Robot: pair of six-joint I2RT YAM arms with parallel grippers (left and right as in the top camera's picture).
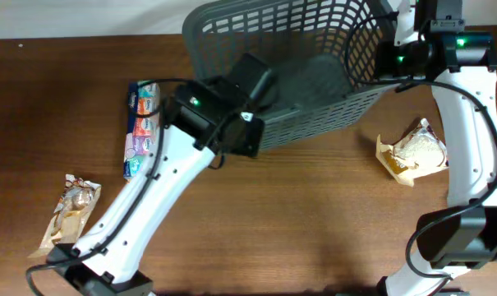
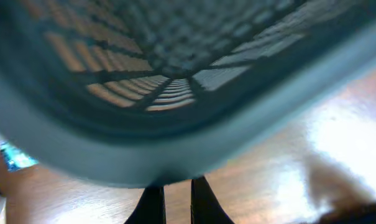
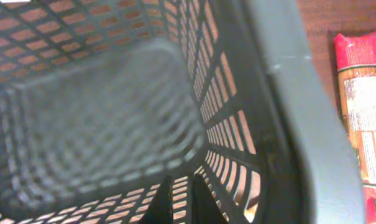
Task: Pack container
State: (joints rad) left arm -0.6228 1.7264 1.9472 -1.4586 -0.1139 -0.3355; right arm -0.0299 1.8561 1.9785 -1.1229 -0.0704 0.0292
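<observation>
Red packet [image 3: 362, 118] seen only by right wrist. Tilted basket [image 1: 314, 33] met at rim by left gripper [image 2: 175, 190], right gripper [image 3: 184, 196]; jaw state cannot be told.

Dark brown wooden table [image 1: 314, 214], pale strip [image 1: 84, 16] past its far edge, bright glare [image 2: 343, 137] on the wood

No text, brand or number is legible in any view. Overhead: the blue multipack [image 1: 141, 127] shows coloured printing on its face, too small to read; the clear snack bag [image 1: 71, 210] at lower left and the second snack bag [image 1: 414, 150] at right show no decipherable label. Right wrist: the red packet [image 3: 362, 112] carries a pale panel of fine print, blurred beyond reading. The container [image 1: 314, 115] shows no readable marking. Left wrist: everything is out of focus.
</observation>
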